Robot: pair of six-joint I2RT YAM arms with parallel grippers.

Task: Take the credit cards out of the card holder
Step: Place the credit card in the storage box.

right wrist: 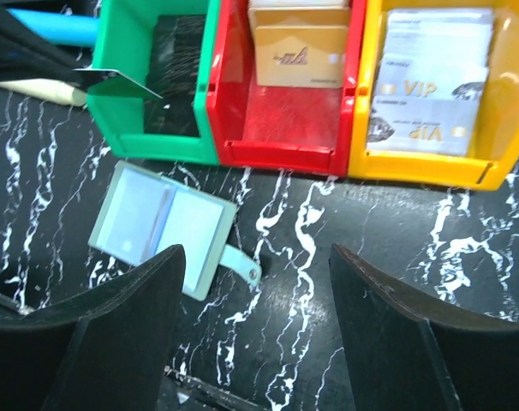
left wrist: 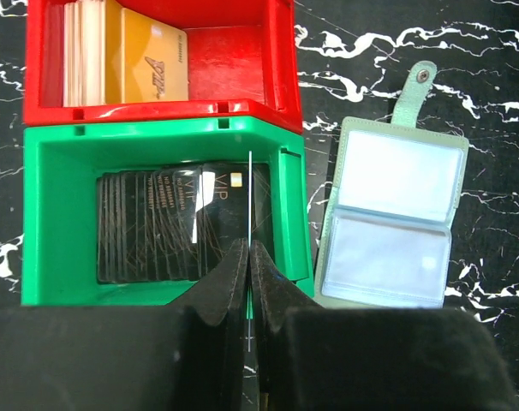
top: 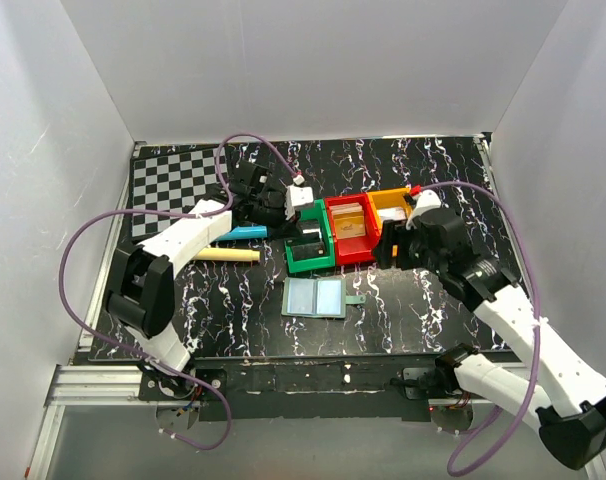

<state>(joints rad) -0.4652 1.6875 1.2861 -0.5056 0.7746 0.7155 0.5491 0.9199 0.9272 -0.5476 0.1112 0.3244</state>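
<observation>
The left gripper is pinched shut on a single credit card. The left wrist view shows the card edge-on, as a thin pale line rising from between the fingers. It hangs over the green bin, above the stack of black cards lying there.

In the right wrist view, though, the card sits at the upper left, close over the bin's left rim rather than its middle. If it is released there, it could strike the rim and tip outward onto the tabletop, or lodge upright against the wall instead of lying flat. With so narrow a pinch, the card may also swivel or cling to one pad as the jaws part.

The card holder lies open and flat just beside the green bin, at the right of the left wrist view, with its tab pointing up. Its glossy panels reflect too much to tell whether another card remains, so one could be missed.

The right gripper hovers with its jaws wide apart and empty, over the holder's tab. A careless descent could push the unsecured holder across the tabletop.
</observation>
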